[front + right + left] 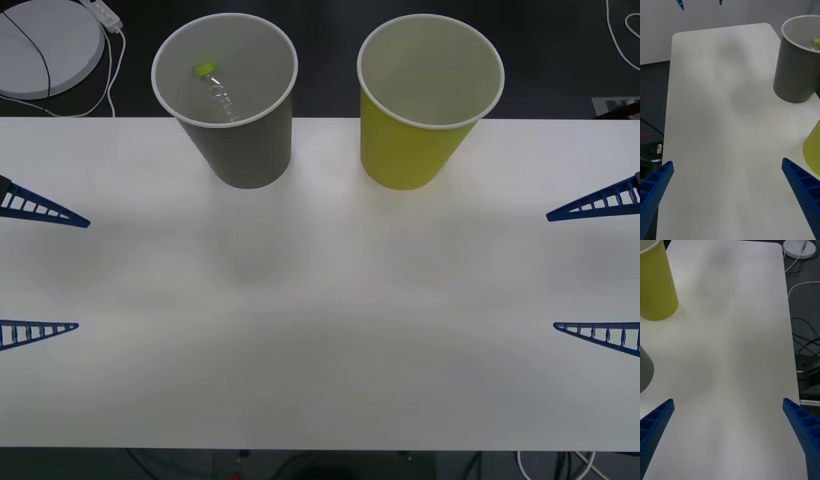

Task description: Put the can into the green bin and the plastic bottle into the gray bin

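Clear plastic bottle (222, 96) leans inside the gray bin (240, 140) — cap up. We see no can near our fingers; left gripper (40, 270) and right gripper (598, 270) wait wide apart at the bench (320, 340) sides.

Two cups (one gray bin (240, 140), one green bin (415, 145)), one plastic bottle (218, 92), approx. one white table (320, 330).

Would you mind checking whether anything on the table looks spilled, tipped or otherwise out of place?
Nothing stands out. The gray bin and green bin stand upright at the table's far edge, the plastic bottle leans inside the gray one, and the left gripper and right gripper wait open at the sides.
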You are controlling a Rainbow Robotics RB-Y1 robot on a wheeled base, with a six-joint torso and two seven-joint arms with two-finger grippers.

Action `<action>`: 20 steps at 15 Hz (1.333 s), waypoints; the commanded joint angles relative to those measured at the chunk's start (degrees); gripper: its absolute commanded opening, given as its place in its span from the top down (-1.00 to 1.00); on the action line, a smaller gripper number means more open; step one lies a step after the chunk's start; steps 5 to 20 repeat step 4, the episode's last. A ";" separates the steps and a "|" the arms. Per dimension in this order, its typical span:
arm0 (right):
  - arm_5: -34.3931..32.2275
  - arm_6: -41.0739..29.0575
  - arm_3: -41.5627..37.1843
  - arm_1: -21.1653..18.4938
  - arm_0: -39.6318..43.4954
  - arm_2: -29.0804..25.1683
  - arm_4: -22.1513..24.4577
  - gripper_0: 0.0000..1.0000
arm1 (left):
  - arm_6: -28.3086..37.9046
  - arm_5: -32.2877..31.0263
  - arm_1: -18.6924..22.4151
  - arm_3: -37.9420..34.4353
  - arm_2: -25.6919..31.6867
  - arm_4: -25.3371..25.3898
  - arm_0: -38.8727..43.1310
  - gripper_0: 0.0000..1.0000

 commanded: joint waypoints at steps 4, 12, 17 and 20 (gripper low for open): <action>0.00 0.00 0.00 0.00 0.00 0.00 0.00 -1.00 | -0.17 -0.03 -0.01 0.10 -0.06 0.08 0.28 -1.00; 0.00 0.00 0.00 0.00 0.00 0.00 0.00 -1.00 | -0.17 -0.03 -0.01 0.10 -0.06 0.08 0.28 -1.00; 0.00 0.00 0.00 0.00 0.00 0.00 0.00 -1.00 | -0.17 -0.03 -0.01 0.10 -0.06 0.08 0.28 -1.00; 0.00 0.00 0.00 0.00 0.00 0.00 0.00 -1.00 | -0.17 -0.03 -0.01 0.10 -0.06 0.08 0.28 -1.00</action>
